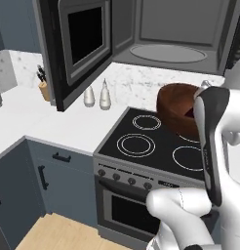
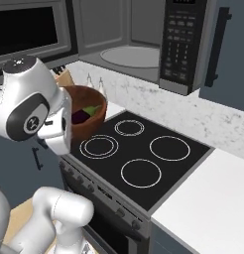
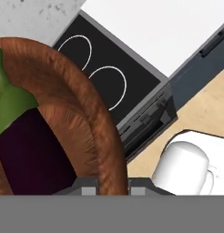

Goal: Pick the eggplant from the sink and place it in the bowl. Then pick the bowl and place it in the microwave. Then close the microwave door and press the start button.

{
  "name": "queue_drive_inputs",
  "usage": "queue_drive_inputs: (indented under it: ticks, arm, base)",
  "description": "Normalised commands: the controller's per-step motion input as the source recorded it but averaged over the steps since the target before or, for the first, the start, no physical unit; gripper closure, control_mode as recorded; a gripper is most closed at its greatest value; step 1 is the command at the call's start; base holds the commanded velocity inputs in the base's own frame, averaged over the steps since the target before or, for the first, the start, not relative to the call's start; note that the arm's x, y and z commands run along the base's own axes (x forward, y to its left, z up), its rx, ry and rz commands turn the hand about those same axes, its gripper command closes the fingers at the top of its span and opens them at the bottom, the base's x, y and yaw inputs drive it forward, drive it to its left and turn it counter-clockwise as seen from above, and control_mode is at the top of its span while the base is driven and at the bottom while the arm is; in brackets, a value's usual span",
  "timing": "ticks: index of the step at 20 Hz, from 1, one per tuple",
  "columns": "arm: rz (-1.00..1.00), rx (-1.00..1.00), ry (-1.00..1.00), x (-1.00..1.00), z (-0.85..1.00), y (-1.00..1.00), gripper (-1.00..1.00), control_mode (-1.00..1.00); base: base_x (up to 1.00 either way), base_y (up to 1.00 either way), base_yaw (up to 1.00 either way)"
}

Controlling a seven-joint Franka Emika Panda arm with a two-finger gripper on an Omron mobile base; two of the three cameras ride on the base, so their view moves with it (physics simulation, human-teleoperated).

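Hand [image 3: 112, 187] clamps the bowl [image 3: 93, 123] rim; fingertips barely peek out; eggplant [image 3: 22, 145] inside, cut off.

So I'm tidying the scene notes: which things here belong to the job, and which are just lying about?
Job: bowl, held by its rim in the claw; eggplant inside it; microwave; its open microwave door.
Lying about: stove, two shakers, knife block.

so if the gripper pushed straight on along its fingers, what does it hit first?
The round reddish-brown wooden bowl: its wall already sits between the gripper jaws. Beyond that rim, probably the black stove top, though depth is unclear.
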Motion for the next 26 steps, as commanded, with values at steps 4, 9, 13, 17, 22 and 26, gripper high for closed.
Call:
queue_drive_inputs:
  ticks: [4, 9, 13, 17, 22, 26]
  arm:
    - [-0.02, -0.01, -0.09, 0.01, 0.52, 0.00, 1.00, -1.00]
    - [-0.07, -0.05, -0.13, 0.11, 0.29, 0.00, 1.00, -1.00]
    - [-0.14, -0.04, -0.17, 0.28, 0.22, 0.01, 1.00, -1.00]
    - [-0.17, 0.00, -0.22, 0.25, 0.22, 0.01, 1.00, -1.00]
    - [-0.07, 0.00, -0.22, 0.04, 0.35, 0.00, 1.00, -1.00]
    - [0.00, 0.00, -0.02, 0.11, 0.36, 0.00, 1.00, -1.00]
  base:
    - [0.00, 0.00, 0.00]
    - [0.00, 0.00, 0.00]
    - [0.00, 0.00, 0.00]
    - [0.00, 0.00, 0.00]
    - [0.00, 0.00, 0.00]
    - [0.00, 0.00, 0.00]
